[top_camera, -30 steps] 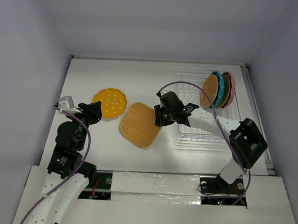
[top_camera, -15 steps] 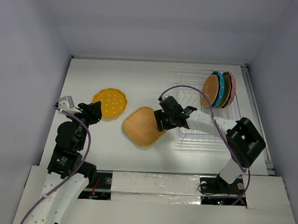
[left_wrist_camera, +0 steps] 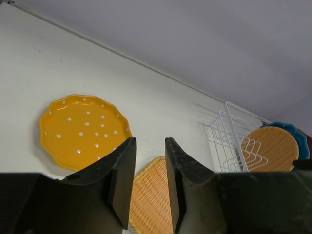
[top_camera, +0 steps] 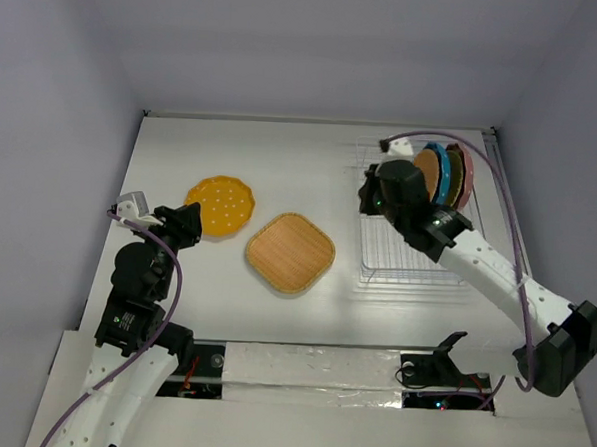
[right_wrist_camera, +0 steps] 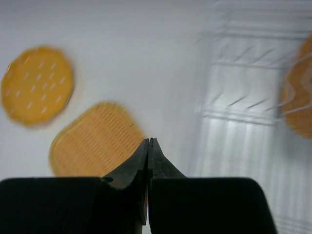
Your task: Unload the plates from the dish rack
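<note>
My right claw (right_wrist_camera: 149, 141) has let go of the rounded-square woven plate (top_camera: 290, 253), which now lies flat on the bench (top_camera: 282, 158) just beside the yellow dotted plate (top_camera: 220, 204). The arm has swung back over the dish rack (top_camera: 409, 257), jaws pressed together on nothing. By my reckoning two plates are unloaded and four remaining plates (top_camera: 451, 176) still stand upright at the rack's far end, with the round woven plate (top_camera: 428, 175) nearest that claw, while my left claw (left_wrist_camera: 150, 144) hangs partly open and empty near the yellow one.
</note>
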Robot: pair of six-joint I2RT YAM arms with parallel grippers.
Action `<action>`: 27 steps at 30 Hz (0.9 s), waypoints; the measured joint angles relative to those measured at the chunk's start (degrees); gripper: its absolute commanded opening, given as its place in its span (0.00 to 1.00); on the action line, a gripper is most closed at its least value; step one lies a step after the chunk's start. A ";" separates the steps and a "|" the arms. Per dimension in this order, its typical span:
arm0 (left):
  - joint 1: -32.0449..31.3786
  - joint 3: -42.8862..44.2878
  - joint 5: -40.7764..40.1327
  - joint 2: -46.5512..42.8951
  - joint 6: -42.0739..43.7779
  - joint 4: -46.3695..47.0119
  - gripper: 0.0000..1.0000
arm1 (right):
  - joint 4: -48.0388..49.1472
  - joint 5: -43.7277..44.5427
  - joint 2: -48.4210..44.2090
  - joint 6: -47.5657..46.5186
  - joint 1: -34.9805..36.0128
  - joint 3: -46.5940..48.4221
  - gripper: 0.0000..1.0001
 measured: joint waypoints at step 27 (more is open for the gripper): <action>0.00 0.00 0.00 -0.44 -0.02 -0.02 0.28 | -2.60 16.76 8.98 1.09 -24.96 -1.66 0.41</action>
